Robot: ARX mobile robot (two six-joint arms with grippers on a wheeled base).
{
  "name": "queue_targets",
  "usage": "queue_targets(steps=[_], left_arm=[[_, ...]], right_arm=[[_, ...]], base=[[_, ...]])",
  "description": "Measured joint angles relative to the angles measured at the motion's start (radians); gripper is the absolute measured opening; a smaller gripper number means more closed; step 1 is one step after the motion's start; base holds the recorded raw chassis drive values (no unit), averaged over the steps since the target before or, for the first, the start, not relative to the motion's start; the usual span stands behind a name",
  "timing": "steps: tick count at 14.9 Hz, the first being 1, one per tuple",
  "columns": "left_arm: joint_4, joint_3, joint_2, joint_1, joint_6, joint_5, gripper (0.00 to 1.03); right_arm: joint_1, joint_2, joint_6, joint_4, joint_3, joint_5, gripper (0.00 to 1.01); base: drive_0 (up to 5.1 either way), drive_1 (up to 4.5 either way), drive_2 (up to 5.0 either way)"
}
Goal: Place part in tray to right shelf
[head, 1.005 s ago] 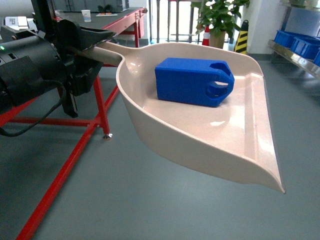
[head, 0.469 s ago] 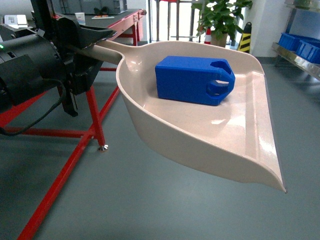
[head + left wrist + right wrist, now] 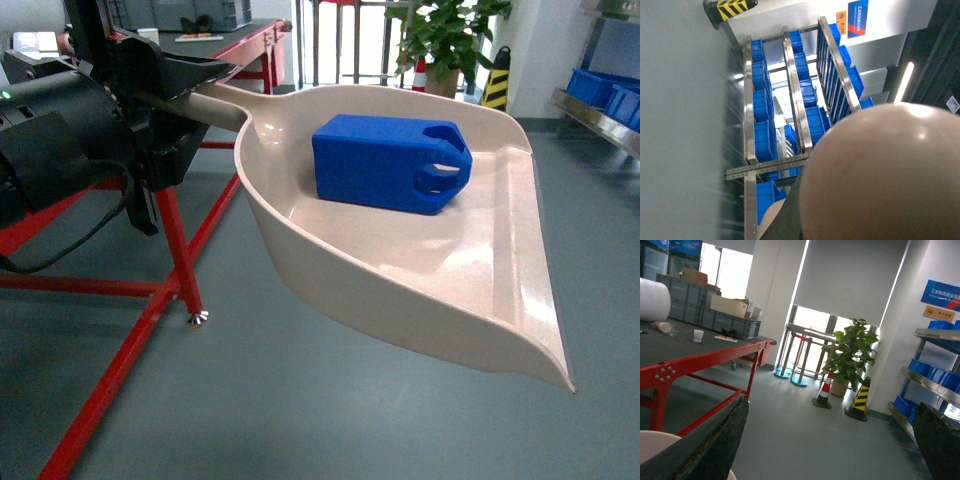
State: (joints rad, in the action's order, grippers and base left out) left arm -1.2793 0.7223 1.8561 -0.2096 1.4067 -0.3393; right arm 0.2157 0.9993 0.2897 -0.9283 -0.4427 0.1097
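Gripping the tray (image 3: 420, 270) by its long handle, the left gripper (image 3: 165, 110) is clamped shut and carrying it level above the grey floor (image 3: 250, 400), the part (image 3: 385, 162) lying inside near the back wall, while the right gripper's fingers (image 3: 715, 445) are standing apart, holding nothing.

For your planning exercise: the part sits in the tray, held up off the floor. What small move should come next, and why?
Probably drive the base further straight forward, keeping the tray level. The left gripper holds the tray by its handle, the part rests loose inside, and the shelf with its blue crates shows only at the head view's far right edge.
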Motion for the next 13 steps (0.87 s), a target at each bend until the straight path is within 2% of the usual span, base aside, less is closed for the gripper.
queue_targets(steps=[13], left_arm=[[-0.005,0.000,0.000,0.001,0.000,0.002,0.14]], right_arm=[[0.000,0.000,0.000,0.000,0.000,-0.001,0.98]], base=[[0.0,3.80,-3.9]])
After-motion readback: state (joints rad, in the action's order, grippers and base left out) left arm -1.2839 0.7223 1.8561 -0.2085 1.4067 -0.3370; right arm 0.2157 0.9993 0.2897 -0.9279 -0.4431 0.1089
